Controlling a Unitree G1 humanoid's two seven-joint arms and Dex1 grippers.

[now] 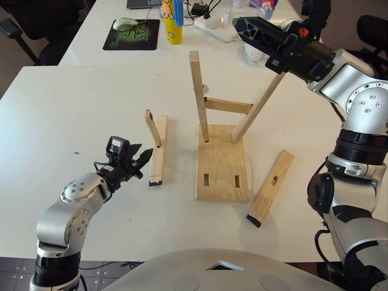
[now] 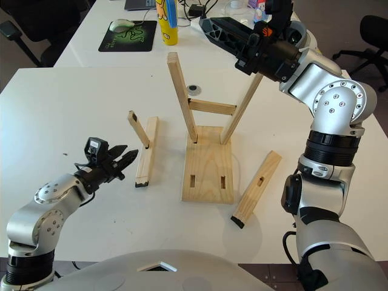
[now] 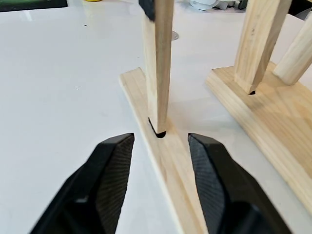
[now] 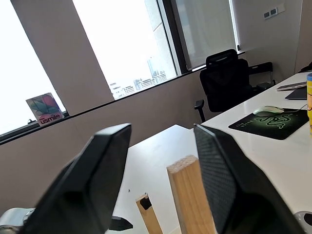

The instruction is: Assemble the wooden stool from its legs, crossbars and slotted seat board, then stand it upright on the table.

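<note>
Beyond the seat board, on a second table, sit a mouse pad with a mouse on it, a yellow bottle and a white power strip.

The seat board lies flat in the middle of the white table. There is one board, with four legs and two crossbars. Two legs stand in the board's far slots, a left one upright and a right one leaning outward, with one crossbar joining them. The board's two near slots are open holes. A third leg lies flat just left of the board, with the second crossbar standing in it near its far end. The fourth leg lies loose to the right of the board, slot facing up.

The left gripper is low, left of the board near the flat leg's near end. Its fingers are spread, and the leg and its standing crossbar are right in front of the gap. The right gripper is high above the board's far end, at the top of the leaning leg. Its fingers are spread too, with nothing between them.
</note>
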